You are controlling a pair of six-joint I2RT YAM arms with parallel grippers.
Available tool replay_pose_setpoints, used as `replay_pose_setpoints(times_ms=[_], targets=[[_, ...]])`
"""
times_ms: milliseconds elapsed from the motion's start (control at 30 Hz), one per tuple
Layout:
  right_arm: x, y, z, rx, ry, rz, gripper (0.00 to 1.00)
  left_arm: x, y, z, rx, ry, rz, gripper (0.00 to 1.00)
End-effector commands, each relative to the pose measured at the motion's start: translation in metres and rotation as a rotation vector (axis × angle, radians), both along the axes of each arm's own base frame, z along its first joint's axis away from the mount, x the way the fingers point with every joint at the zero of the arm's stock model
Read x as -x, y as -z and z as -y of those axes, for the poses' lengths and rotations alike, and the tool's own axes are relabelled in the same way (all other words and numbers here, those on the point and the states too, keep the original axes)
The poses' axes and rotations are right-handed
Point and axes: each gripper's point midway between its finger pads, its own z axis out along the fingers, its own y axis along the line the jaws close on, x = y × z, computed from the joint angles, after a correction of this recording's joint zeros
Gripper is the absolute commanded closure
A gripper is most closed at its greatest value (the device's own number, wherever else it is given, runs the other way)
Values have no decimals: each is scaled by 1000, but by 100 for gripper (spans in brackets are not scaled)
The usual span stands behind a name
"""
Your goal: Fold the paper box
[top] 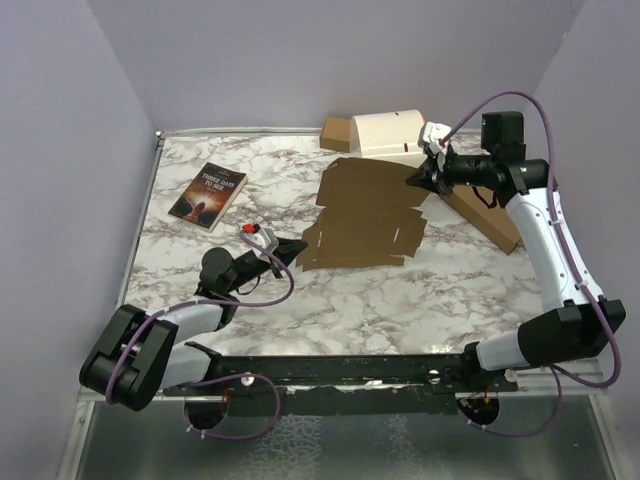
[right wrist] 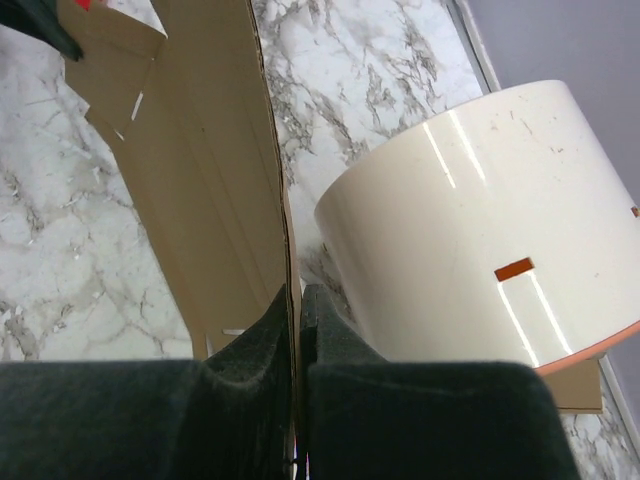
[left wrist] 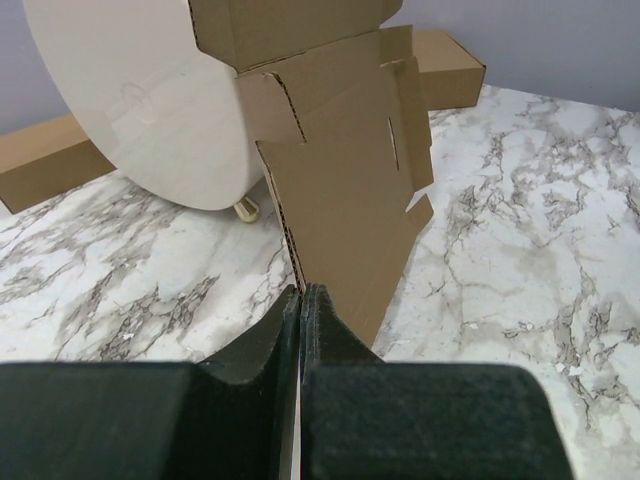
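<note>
Paper box (top: 365,215) is an unfolded brown sheet with slots.

Bare table (top: 400,290) lies open on the near side of the paper box (top: 365,215) and toward the book (top: 208,195). A drum (top: 390,130), a small box (top: 337,132) and a long box (top: 490,220) crowd its far and right edges.

The marble table (top: 400,300) in front of me carries a book (top: 208,195) at far left and the paper box (top: 365,215) spread out in the middle. A cream drum (top: 388,132) lies on its side at the back, a small carton (top: 336,133) just left of it, and a long carton (top: 485,220) at right.
</note>
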Motion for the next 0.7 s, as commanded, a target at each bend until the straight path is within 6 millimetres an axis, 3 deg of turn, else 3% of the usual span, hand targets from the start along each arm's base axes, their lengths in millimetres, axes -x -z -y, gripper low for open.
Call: replay_pose_setpoints(times_ms=[0,233,367,500,667], targets=[[-40,-5,-1,-27,71,90,99,8,-7,4,29,66,48,100],[-53,6,-14,-65,17,51,99,-11,12,-4,-20,8,39,100],[-54,11,-15,-62,3,50,99,-16,13,-13,-4,-11,45,100],[-47,7,-16,-54,-34,78,99,-4,3,-9,47,65,42,100],[-18,-12,-21,-59,-140,140,99,18,-25,1,165,192,-13,100]])
